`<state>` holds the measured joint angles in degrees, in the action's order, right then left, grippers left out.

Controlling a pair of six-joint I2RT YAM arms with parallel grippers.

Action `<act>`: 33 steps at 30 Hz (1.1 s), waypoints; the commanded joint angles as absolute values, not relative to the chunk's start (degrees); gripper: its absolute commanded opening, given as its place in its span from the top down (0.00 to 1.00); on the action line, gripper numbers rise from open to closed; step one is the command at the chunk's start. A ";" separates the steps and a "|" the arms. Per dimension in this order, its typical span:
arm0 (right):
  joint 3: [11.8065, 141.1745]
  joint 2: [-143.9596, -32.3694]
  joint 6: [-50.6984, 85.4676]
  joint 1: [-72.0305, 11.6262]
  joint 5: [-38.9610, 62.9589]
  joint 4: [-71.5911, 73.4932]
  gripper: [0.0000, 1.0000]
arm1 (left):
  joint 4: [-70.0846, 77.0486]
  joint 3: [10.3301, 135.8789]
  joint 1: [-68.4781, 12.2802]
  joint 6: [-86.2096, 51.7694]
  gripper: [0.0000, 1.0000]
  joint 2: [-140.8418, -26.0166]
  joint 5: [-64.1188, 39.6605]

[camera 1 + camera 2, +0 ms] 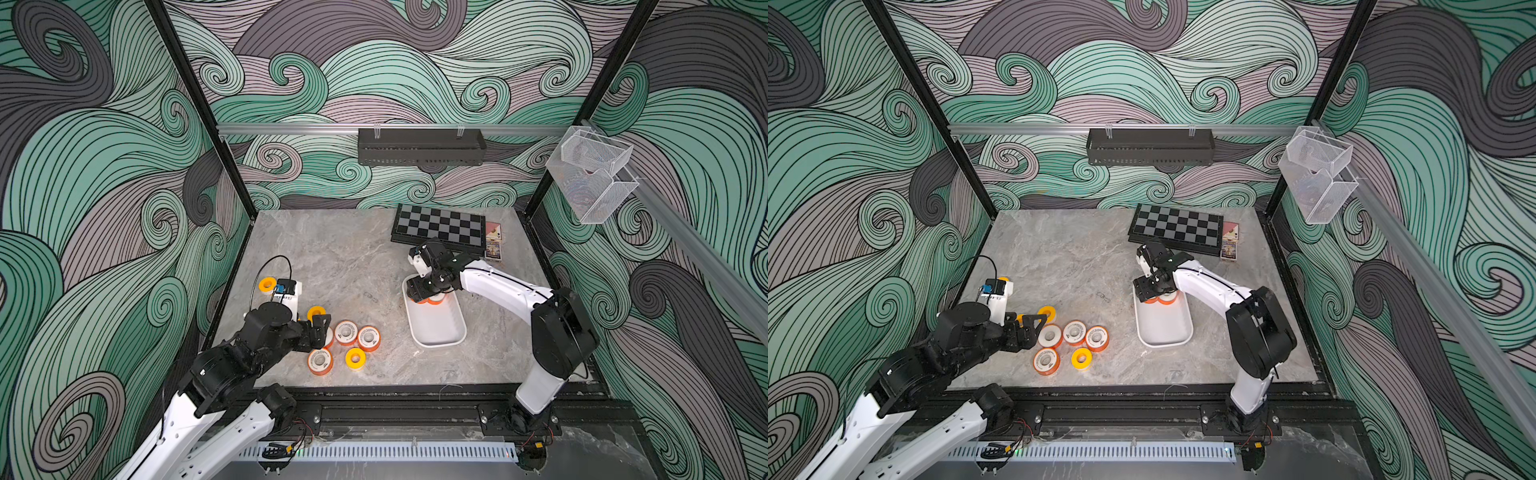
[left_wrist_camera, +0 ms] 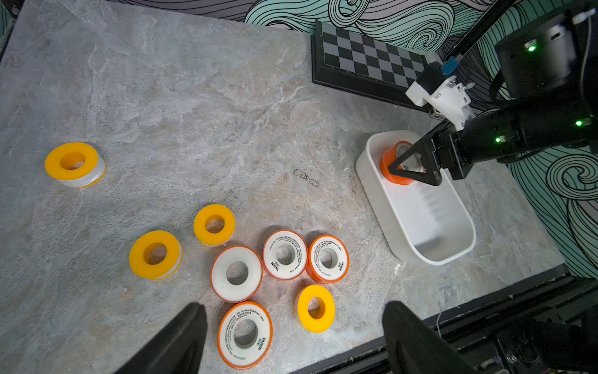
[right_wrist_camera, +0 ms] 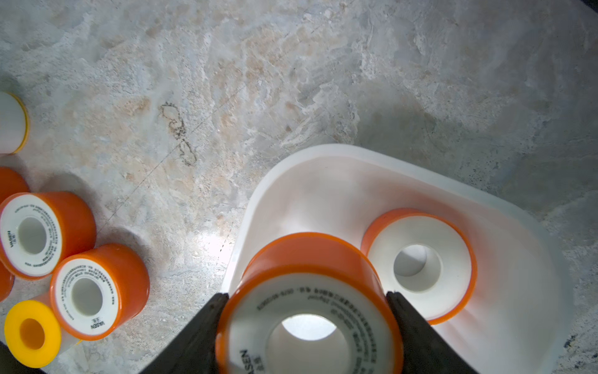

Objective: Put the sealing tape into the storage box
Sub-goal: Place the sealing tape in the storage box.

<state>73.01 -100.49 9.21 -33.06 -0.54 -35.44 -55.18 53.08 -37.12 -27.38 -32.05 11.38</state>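
My right gripper [image 3: 307, 298] is shut on one orange-rimmed sealing tape spool [image 3: 307, 259], held just above the far end of the white storage box [image 3: 339, 152]. A second orange-rimmed spool [image 3: 453, 275] lies flat inside the box beside it. In both top views the box [image 1: 436, 328] sits right of centre with the right gripper [image 1: 422, 293] over it. My left gripper [image 2: 295, 312] is open above a cluster of loose spools: several orange-rimmed [image 2: 245, 333] and several yellow [image 2: 155, 254]. One yellow spool [image 1: 267, 284] lies apart at the far left.
A chessboard [image 1: 440, 226] and small card boxes [image 1: 493, 241] lie at the back right of the marble table. A black perforated bin [image 1: 419, 147] hangs on the back rail, clear mesh baskets [image 1: 590, 170] on the right rail. A black frame rail edges the table front.
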 commanded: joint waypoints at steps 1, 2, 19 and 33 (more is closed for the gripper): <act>72.38 -101.74 9.74 -33.01 0.00 -34.27 0.32 | -53.99 52.92 -36.89 -26.35 0.11 -32.26 11.12; 72.25 -102.00 9.84 -32.95 0.00 -34.12 0.32 | -53.97 52.99 -36.83 -26.34 0.11 -32.17 11.24; 66.45 -102.11 11.56 -33.18 0.83 -31.46 0.32 | -53.96 52.95 -36.83 -26.31 0.11 -32.52 10.94; 65.49 -102.78 11.43 -34.45 -0.30 -30.59 0.31 | -54.05 52.97 -36.83 -26.37 0.11 -32.70 11.06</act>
